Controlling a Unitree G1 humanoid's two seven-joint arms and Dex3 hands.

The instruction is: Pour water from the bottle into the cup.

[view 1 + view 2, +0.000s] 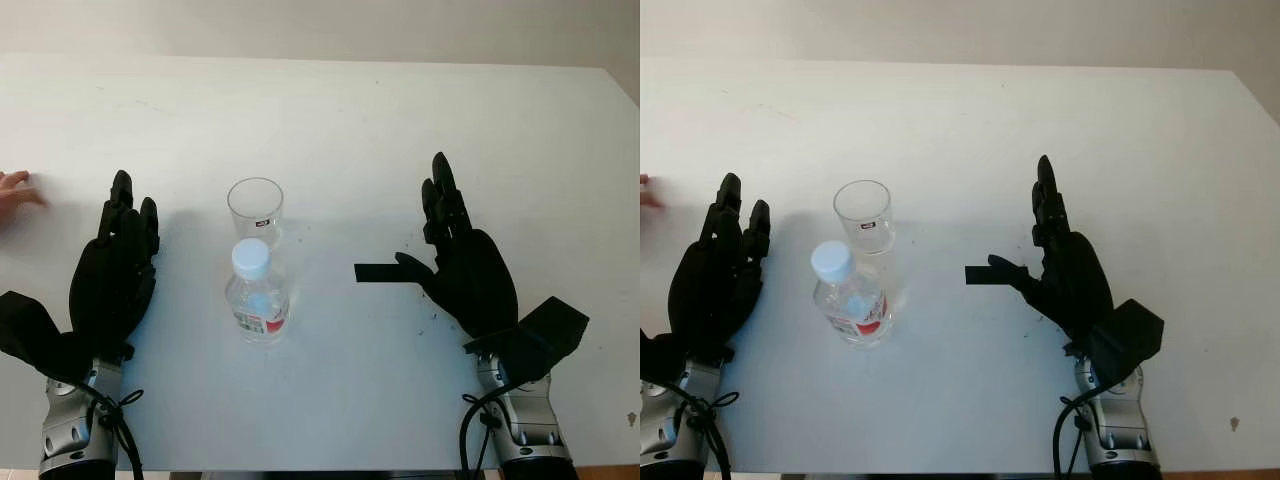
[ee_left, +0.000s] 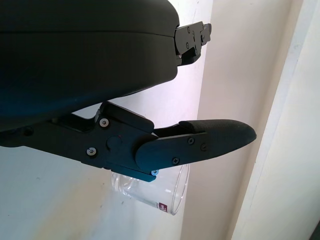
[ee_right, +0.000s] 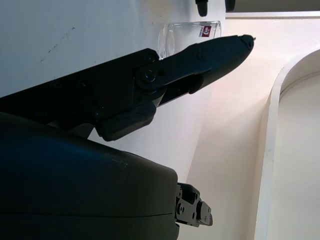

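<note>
A white table (image 1: 330, 110) stretches before me to a pale wall at its far edge, its surface bare but for faint scuffs, a few dark specks and a black strip near my right hand (image 1: 462, 255). At its centre a clear plastic water bottle (image 1: 258, 295) with a white cap and red-and-white label stands upright, just in front of a clear empty cup (image 1: 255, 210), the two nearly touching. My left hand (image 1: 115, 265) is open over the table to the left of the bottle, holding nothing; my right hand is open to the right, thumb pointing toward the bottle, well apart from it. A person's fingertips (image 1: 18, 188) touch the table's left edge.
</note>
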